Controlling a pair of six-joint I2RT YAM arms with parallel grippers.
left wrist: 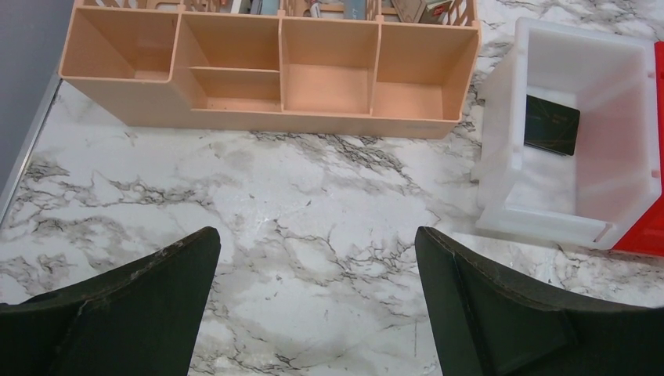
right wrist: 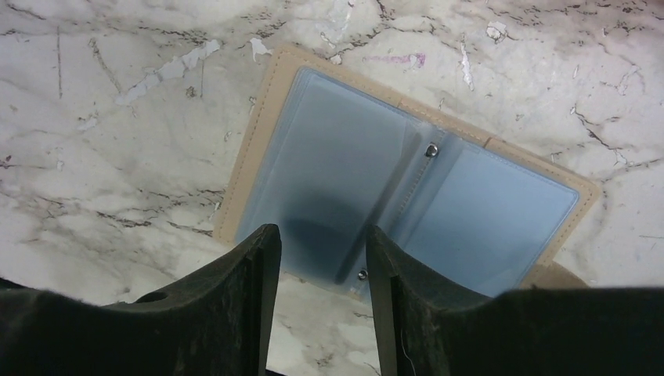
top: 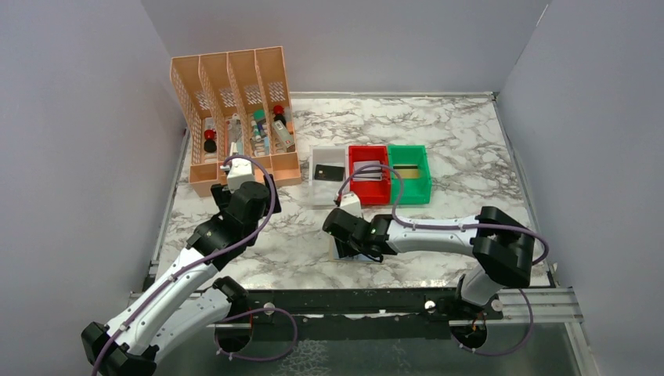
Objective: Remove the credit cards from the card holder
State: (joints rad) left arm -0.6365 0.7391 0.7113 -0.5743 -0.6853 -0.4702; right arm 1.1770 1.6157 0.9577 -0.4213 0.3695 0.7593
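Observation:
The card holder (right wrist: 470, 219) lies open on the marble table, two blue-grey panels with a tan border; no card shows in its panels. In the top view it (top: 343, 251) is mostly hidden under my right gripper (top: 350, 235). My right gripper (right wrist: 317, 243) is open with a narrow gap and empty, just above the holder's near edge. A black card (left wrist: 552, 125) lies in the white bin (left wrist: 501, 188); it also shows in the top view (top: 328, 171). A silver-grey card (top: 369, 172) lies in the red bin (top: 352, 160). A gold-and-dark striped card (top: 405, 171) lies in the green bin (top: 427, 184). My left gripper (left wrist: 317, 243) is wide open and empty over bare table.
The orange slotted organizer (top: 235, 86) stands at the back left with markers and small items in it; its front trays (left wrist: 266, 117) face my left gripper. The three bins stand in a row behind the card holder. Grey walls enclose the table.

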